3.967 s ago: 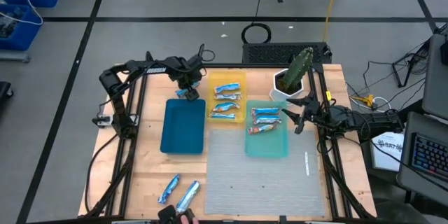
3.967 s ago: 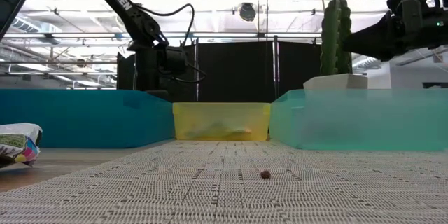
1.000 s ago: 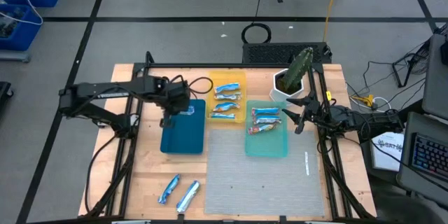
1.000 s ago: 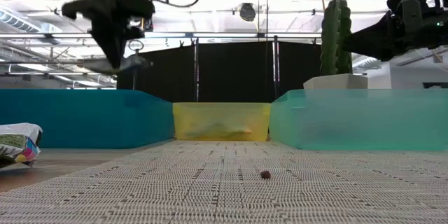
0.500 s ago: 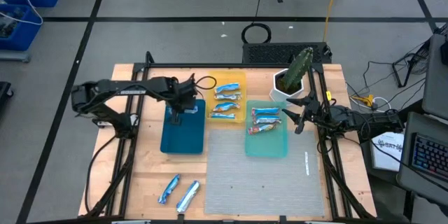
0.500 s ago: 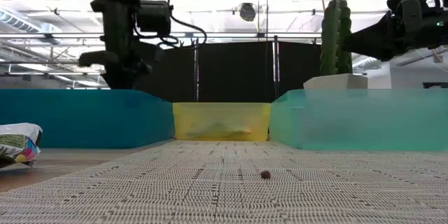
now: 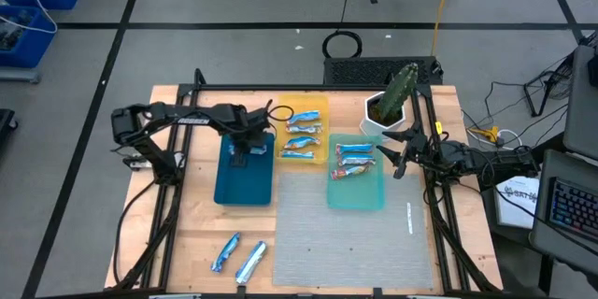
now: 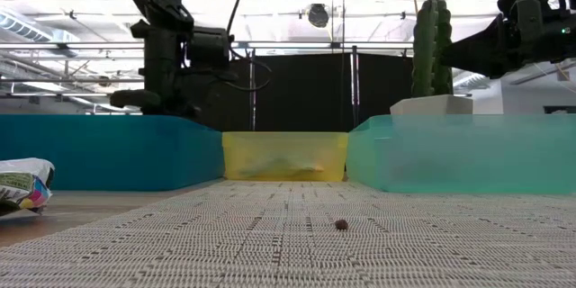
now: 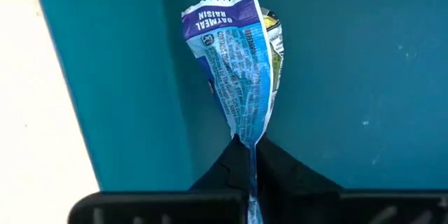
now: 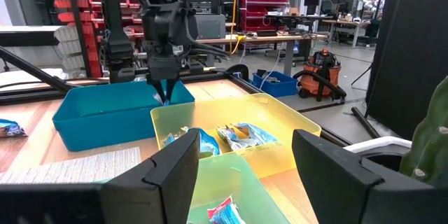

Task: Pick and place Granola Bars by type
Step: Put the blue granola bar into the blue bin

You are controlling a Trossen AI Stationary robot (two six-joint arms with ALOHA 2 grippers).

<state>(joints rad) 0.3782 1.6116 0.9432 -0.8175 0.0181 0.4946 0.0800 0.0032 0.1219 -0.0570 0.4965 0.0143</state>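
Between my left gripper (image 9: 250,155) fingers: one blue oatmeal-raisin bar (image 9: 239,77), pinched about its middle, long axis roughly level, running left to right across the blue tray (image 7: 243,182) near the 12 o'clock end. My right gripper (image 7: 400,156) waits spread open at the teal tray's (image 7: 356,192) 3 o'clock side, so left is the nearer arm. Farther out, two bars (image 7: 238,258) lie on the table at 6 o'clock.
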